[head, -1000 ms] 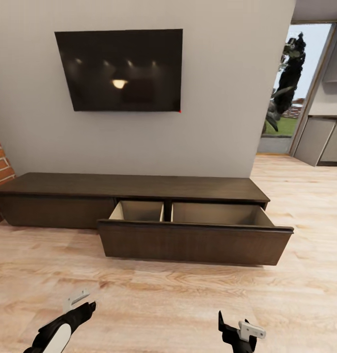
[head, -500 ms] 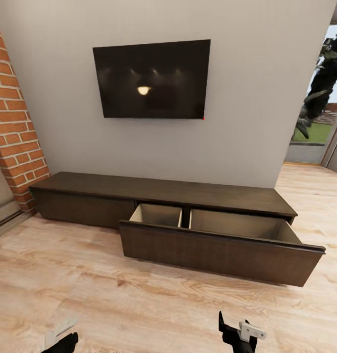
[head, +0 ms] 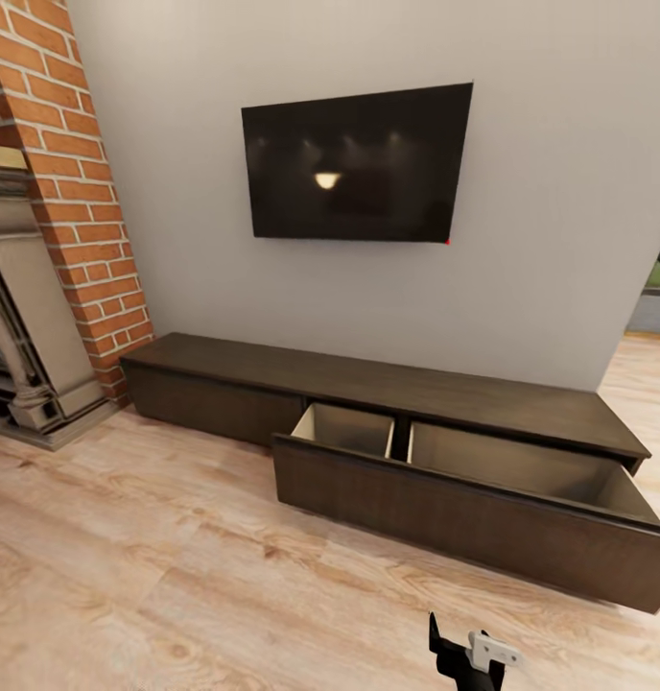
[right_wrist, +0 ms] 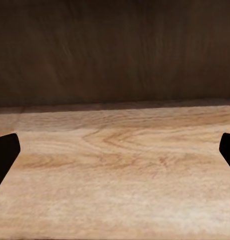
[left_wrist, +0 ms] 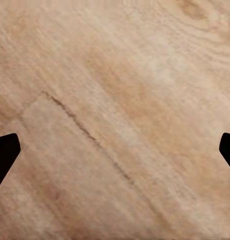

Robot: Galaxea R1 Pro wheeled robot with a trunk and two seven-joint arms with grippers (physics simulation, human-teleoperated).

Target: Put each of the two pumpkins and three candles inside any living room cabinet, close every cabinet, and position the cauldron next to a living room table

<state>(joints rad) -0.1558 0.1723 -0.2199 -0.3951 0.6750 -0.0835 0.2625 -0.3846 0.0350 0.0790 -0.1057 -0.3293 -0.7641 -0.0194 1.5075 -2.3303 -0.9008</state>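
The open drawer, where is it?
In the head view, the open drawer sticks out from the right part of the long dark cabinet, below the wall TV, right of the brick fireplace.

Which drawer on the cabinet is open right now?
The right-hand drawer of the cabinet is pulled out, showing two pale compartments with nothing visible inside. The left drawer front, nearer the brick fireplace, sits flush.

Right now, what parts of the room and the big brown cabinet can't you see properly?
- Head view: the open drawer runs off the right edge, and its tall front hides the drawer's floor, so whether anything lies inside cannot be told.
- Head view: the fireplace is cut off by the left edge.
- Head view: the right hand is cut by the bottom edge.
- Right wrist view: the cabinet is a dark blur.
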